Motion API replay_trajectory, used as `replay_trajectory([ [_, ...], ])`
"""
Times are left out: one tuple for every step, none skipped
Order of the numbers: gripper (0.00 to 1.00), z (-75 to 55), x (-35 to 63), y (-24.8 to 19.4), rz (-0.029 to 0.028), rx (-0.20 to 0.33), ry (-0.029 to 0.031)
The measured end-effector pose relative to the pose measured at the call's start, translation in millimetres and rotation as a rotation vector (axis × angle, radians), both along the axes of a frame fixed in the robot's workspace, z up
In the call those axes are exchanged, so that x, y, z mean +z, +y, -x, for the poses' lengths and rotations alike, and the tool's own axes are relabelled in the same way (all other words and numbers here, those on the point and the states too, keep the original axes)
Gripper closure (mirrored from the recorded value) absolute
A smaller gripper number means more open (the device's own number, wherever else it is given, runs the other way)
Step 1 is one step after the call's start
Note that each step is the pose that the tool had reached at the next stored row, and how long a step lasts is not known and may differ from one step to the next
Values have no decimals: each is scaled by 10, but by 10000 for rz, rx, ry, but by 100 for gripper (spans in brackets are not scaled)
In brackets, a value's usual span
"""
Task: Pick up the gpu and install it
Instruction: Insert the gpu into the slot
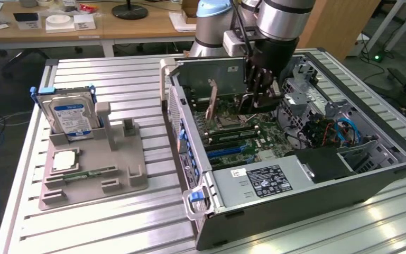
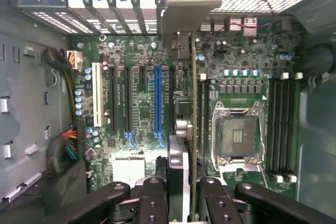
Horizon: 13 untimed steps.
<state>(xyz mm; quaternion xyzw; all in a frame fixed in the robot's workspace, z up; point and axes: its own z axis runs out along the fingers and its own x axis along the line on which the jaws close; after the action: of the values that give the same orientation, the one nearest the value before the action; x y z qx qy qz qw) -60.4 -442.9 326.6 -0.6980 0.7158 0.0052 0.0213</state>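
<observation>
In the upper middle of the exterior view, the gripper (image 1: 261,100), fingers clamped on the gpu (image 2: 192,93), holds it on edge at the motherboard (image 2: 142,114) inside the case (image 1: 372,177).

Pincer (image 1: 263,98) inside open computer case (image 1: 295,211), just above motherboard (image 1: 258,142).

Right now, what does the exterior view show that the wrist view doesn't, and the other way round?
The exterior view adds the grey holder beside the case, with the hard drive standing in it. The wrist view adds how the gpu sits: edge-on between the fingers of the gripper, parallel to the slots. Both share the gripper inside the case, the motherboard and its CPU socket.
</observation>
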Motion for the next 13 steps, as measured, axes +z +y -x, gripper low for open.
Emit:
replay_trajectory([
  [72, 8, -19, -4, 1, -2, 0],
  [72, 22, -36, -5, 2, -2, 1],
  [72, 36, -54, -5, 2, 0, 0],
  [72, 47, -73, -5, 1, -1, 0],
  [72, 51, -91, -5, 1, -4, 1],
  [72, 51, -109, -5, 1, -18, 1],
  [72, 51, -127, -6, 1, -35, 1],
  [72, 52, -145, -12, 1, -45, 0],
  [72, 53, -159, -24, 3, -49, 0],
  [72, 53, -171, -37, 3, -52, 1],
  [72, 52, -186, -43, 0, -56, -2],
  [72, 53, -200, -46, 1, -64, -2],
  [72, 56, -215, -48, 2, -75, -1],
])
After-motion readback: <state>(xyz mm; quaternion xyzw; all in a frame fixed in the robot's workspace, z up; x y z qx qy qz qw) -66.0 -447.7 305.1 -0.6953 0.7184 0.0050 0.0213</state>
